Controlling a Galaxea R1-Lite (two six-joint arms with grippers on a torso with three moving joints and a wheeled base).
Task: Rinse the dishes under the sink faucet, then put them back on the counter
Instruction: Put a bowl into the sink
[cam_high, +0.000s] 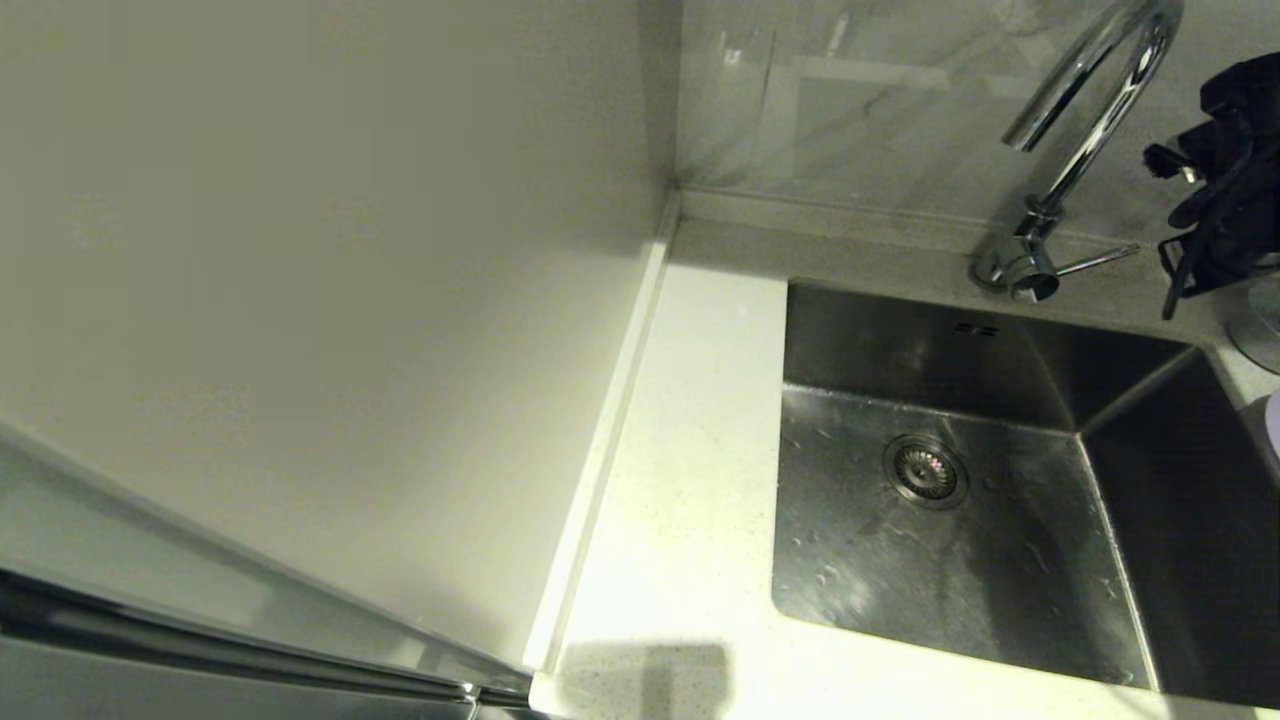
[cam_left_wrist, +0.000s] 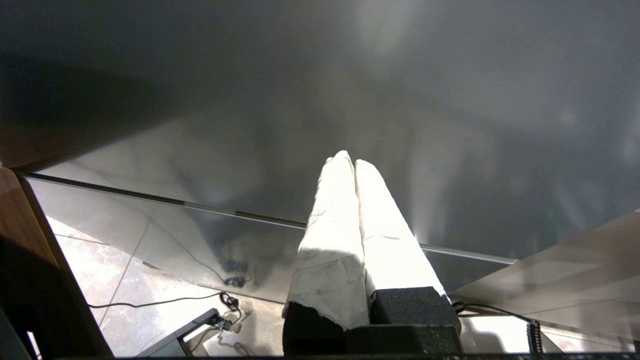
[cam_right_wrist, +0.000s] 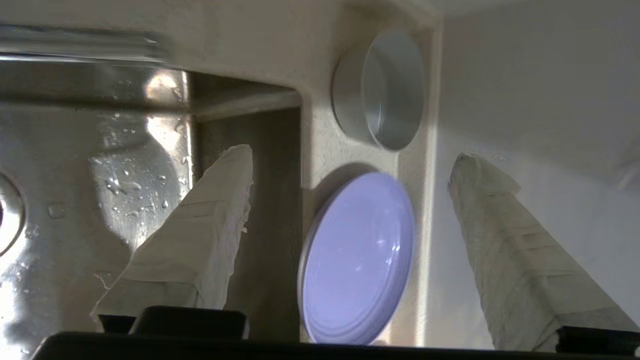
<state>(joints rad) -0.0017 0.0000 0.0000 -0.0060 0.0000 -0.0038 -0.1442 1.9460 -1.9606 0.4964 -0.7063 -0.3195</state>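
Note:
The lavender plate (cam_right_wrist: 357, 260) lies flat on the speckled counter (cam_right_wrist: 317, 145), just to the right of the sink (cam_right_wrist: 100, 150). Behind it stands the pale blue-white bowl (cam_right_wrist: 385, 90). My right gripper (cam_right_wrist: 352, 160) hangs open above them, one finger over the sink's edge and the other past the plate. In the head view only slivers of the plate (cam_high: 1272, 430) and the bowl (cam_high: 1262, 330) show at the right edge, below my dark right arm (cam_high: 1220, 180). The faucet (cam_high: 1090, 110) arches over the empty sink (cam_high: 950, 560). The pink bowl is out of view. My left gripper (cam_left_wrist: 350, 160) is shut and parked low.
A bare strip of counter (cam_high: 690, 450) runs left of the sink, bounded by a cream wall panel (cam_high: 300, 250). The faucet's lever (cam_high: 1095, 262) points right. A marble backsplash (cam_high: 850, 100) stands behind. Cables lie on the floor (cam_left_wrist: 150, 300) below the left gripper.

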